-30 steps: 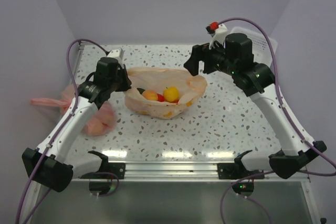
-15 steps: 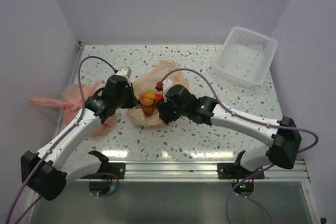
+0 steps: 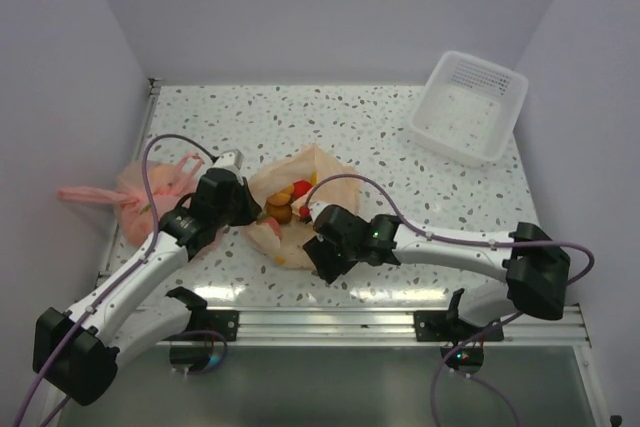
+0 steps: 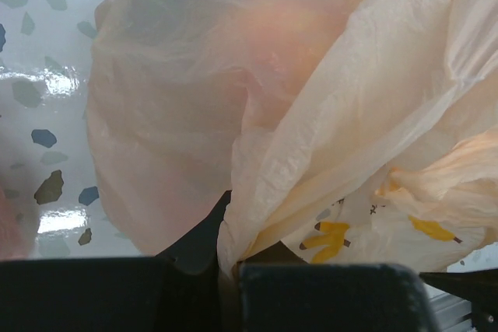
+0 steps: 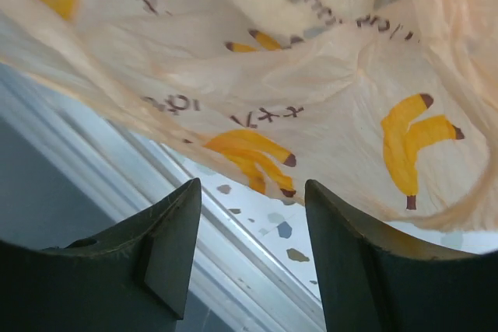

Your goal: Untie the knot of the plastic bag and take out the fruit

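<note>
The pale peach plastic bag (image 3: 300, 169) lies left of centre with its mouth open upward, and no knot shows on it. Inside are orange fruit (image 3: 283, 193) and a red piece (image 3: 304, 187). My left gripper (image 3: 254, 213) is shut on the bag's left edge; the left wrist view shows the film (image 4: 311, 138) pinched between the shut left gripper's (image 4: 226, 271) jaws. My right gripper (image 3: 320, 255) sits low at the bag's near right side. In the right wrist view the right gripper (image 5: 253, 200) is open and empty, with the banana-printed bag (image 5: 311, 75) just beyond its tips.
A pinker tied bag (image 3: 150, 187) lies at the table's left edge behind my left arm. A white basket (image 3: 468, 107) stands at the back right. The metal rail of the table's near edge (image 3: 330, 322) runs close below my right gripper.
My right arm swung from the back right down to the bag's near side and its jaws narrowed. The bag bunched up and shifted toward the front left, with the left gripper still holding its edge.
</note>
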`<state>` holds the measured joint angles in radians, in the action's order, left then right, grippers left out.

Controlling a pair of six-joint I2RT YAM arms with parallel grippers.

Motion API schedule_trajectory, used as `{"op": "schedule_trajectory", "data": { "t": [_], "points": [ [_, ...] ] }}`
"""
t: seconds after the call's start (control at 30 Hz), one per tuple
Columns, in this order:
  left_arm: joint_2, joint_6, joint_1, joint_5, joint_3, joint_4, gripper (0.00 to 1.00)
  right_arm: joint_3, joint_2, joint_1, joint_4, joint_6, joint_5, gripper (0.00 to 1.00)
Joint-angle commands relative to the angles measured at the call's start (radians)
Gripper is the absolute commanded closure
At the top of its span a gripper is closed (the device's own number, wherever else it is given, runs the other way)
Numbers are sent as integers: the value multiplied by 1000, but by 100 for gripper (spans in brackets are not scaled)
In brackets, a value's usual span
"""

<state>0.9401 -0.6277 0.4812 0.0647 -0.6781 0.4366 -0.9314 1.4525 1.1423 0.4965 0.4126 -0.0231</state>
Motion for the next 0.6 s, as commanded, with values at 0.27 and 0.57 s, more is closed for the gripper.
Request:
{"op": "schedule_trajectory", "data": {
  "t": [0.27, 0.57],
  "points": [
    [-38, 20, 13, -36, 63, -67, 100, -395, -78, -1, 18, -43, -55, 46],
    [-61, 14, 13, -23, 66, -52, 100, -217, 94, -147, -159, 62, -83, 57]
  ]
}}
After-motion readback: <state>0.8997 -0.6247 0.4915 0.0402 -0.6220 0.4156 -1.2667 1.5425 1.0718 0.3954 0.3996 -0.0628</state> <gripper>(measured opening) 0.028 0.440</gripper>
